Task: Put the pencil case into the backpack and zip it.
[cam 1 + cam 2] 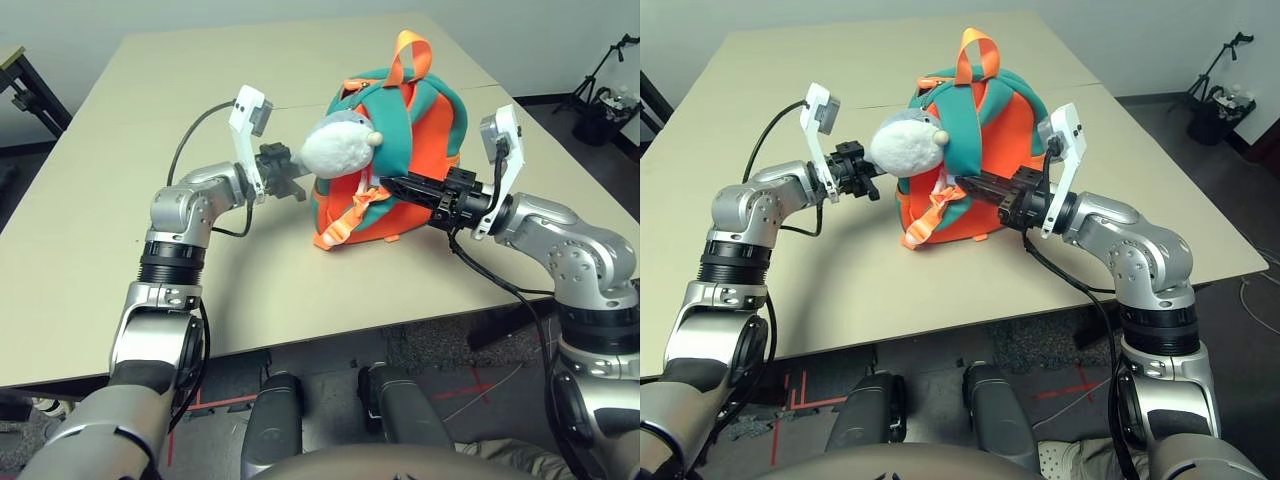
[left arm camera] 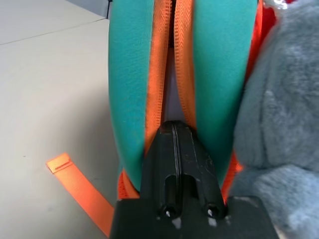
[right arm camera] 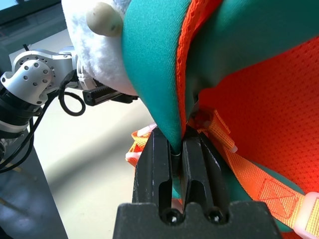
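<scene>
Left eye view: plush figure (image 1: 340,143) before backpack (image 1: 420,130)

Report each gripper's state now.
Left gripper: shut at the zipper opening of the teal and orange fabric backpack; what it pinches cannot be told.
Right gripper: shut on the backpack's teal edge.

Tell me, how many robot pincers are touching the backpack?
2. The left pincer is shut at the zipper on one side of the backpack; the right pincer pinches the teal edge on the other side.
</scene>
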Robot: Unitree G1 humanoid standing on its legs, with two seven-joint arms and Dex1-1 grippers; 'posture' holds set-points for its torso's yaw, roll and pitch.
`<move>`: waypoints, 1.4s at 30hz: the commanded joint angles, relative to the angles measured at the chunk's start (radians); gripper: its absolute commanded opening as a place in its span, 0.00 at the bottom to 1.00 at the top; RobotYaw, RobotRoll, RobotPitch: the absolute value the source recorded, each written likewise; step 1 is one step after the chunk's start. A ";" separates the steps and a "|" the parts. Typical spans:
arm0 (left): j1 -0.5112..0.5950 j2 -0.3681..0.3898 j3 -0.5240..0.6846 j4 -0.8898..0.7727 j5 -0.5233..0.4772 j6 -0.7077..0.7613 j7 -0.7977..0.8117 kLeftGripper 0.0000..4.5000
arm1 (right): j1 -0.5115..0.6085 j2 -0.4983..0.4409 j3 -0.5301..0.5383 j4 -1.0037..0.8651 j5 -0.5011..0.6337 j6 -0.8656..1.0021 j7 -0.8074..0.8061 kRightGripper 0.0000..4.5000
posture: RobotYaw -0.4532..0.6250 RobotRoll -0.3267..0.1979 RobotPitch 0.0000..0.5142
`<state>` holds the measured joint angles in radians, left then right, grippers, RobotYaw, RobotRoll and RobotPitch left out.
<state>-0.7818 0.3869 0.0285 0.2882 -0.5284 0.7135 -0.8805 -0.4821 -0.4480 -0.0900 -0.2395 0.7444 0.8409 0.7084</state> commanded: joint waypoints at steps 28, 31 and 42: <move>-0.027 0.198 0.154 -0.288 -0.313 0.219 -0.104 0.99 | 0.000 0.015 0.038 0.004 -0.016 -0.043 0.044 0.00 | 0.33 0.62 0.12; -0.013 0.195 0.118 -0.300 -0.302 0.208 -0.121 0.99 | 0.002 0.017 0.039 0.006 -0.018 -0.045 0.045 0.00 | 0.33 0.62 0.11; -0.005 0.189 0.037 -0.312 -0.288 0.214 -0.145 0.99 | 0.006 0.020 0.044 0.005 -0.018 -0.050 0.041 0.00 | 0.32 0.62 0.12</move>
<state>-0.8005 0.5676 0.0870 0.0042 -0.8294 0.9245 -1.0169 -0.4797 -0.4379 -0.0599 -0.2272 0.7193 0.8065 0.7318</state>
